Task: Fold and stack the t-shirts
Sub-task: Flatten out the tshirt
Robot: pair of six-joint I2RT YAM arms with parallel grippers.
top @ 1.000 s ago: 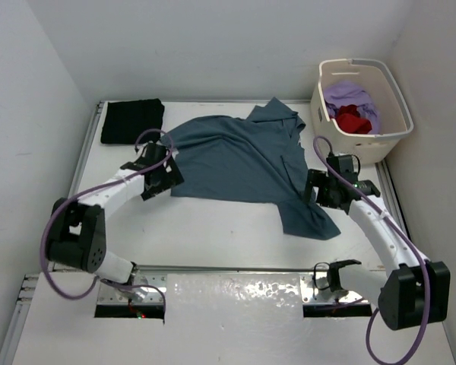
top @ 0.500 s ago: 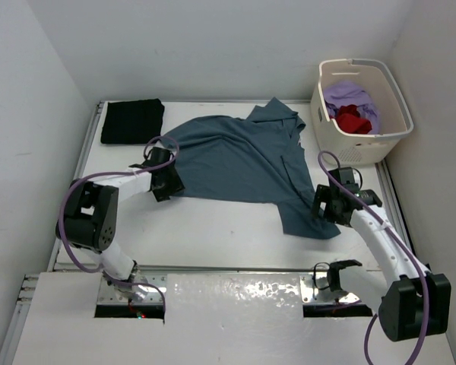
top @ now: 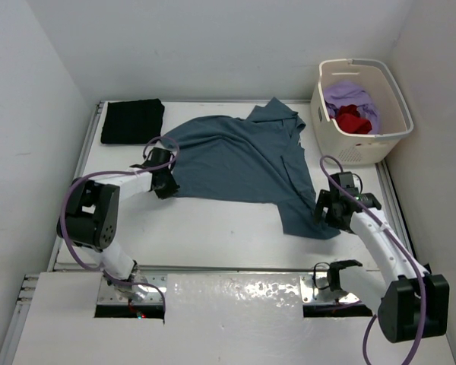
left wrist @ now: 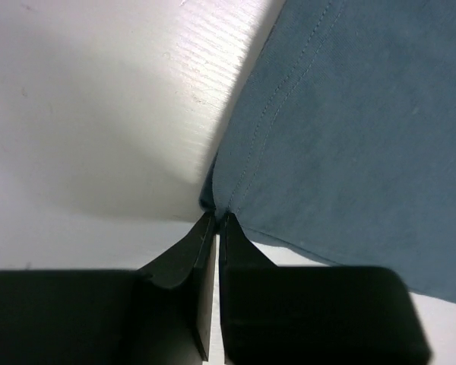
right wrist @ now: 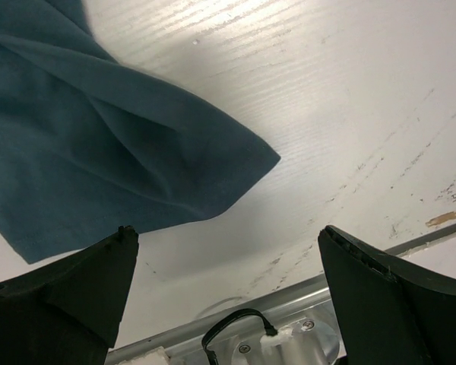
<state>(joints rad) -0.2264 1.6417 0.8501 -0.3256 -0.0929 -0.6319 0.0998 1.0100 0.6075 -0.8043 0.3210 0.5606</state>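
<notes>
Teal-blue shirt (top: 243, 163) between black shirt (top: 132, 120) and basket (top: 357, 150)

Cream basket (top: 380, 148), seemingly plastic, at table (top: 213, 228) corner

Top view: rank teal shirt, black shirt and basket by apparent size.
1. teal shirt: spread out, clearly largest.
2. basket: mid-sized, though it stands taller, so nearer the camera.
3. black shirt: folded, smallest.

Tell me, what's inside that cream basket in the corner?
A lavender shirt and a red shirt lie crumpled in the basket, the red one nearer the front. Whatever lies beneath them, and the basket's floor, is covered.
</notes>
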